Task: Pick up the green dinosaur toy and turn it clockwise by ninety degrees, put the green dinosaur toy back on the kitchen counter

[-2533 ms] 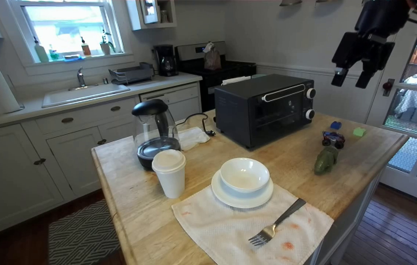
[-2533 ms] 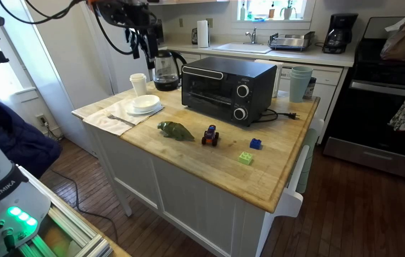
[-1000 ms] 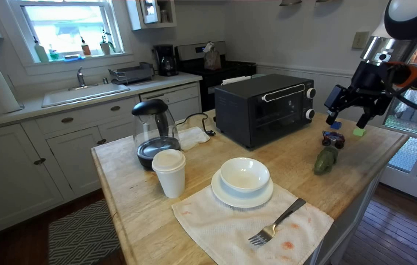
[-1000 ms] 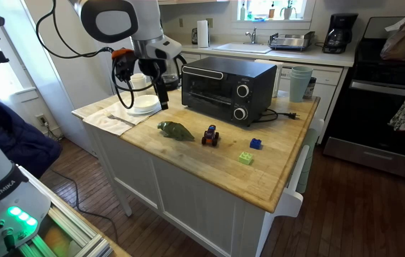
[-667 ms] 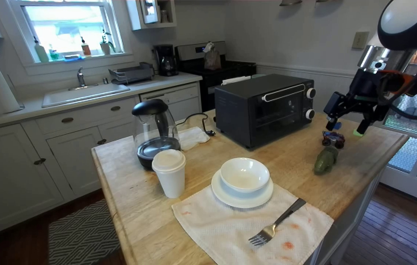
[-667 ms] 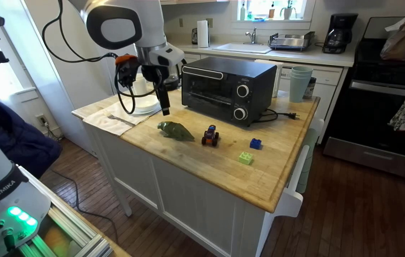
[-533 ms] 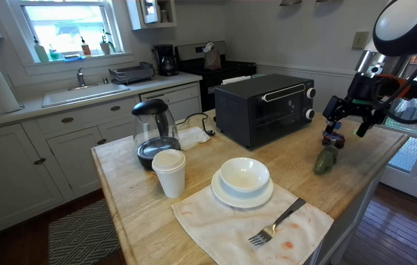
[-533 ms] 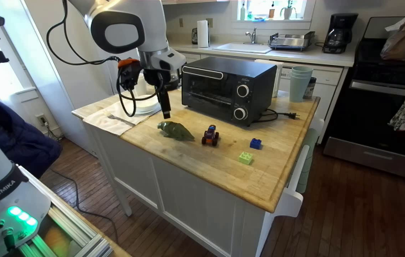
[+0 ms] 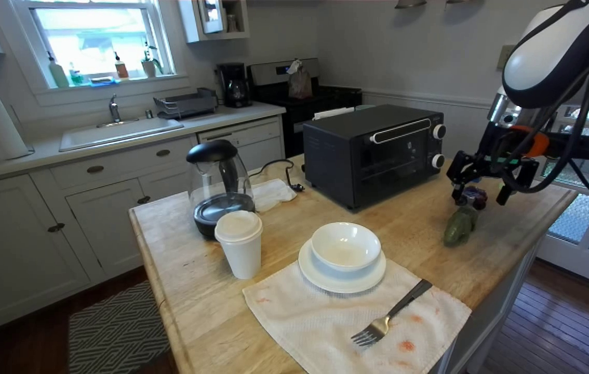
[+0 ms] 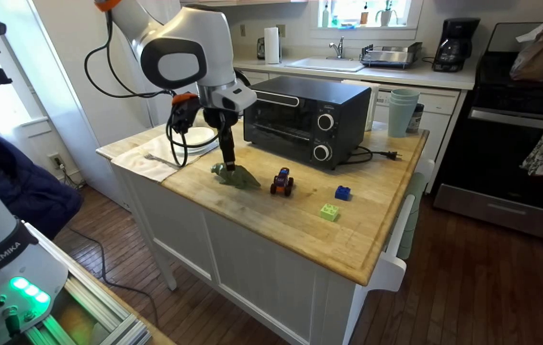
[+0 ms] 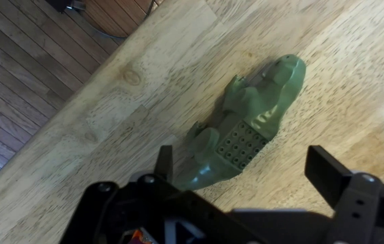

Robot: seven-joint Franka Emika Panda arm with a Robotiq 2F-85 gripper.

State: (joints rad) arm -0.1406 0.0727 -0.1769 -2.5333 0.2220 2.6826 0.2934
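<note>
Hovering gripper (image 11: 240, 161): fingers wide apart
Green dinosaur toy (image 11: 241, 145): gridded back clear only in wrist view
Robot base (image 10: 3, 278), near left: "ANKA EMIKA", in an exterior view only

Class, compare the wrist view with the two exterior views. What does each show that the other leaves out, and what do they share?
Only the wrist view: the rows of round dots on the back of the green dinosaur toy.

Only the exterior views, both of them: the white bowl, the fork, the sink and the coffee maker.

Shared: the green dinosaur toy on the kitchen counter, and the gripper close by it.
</note>
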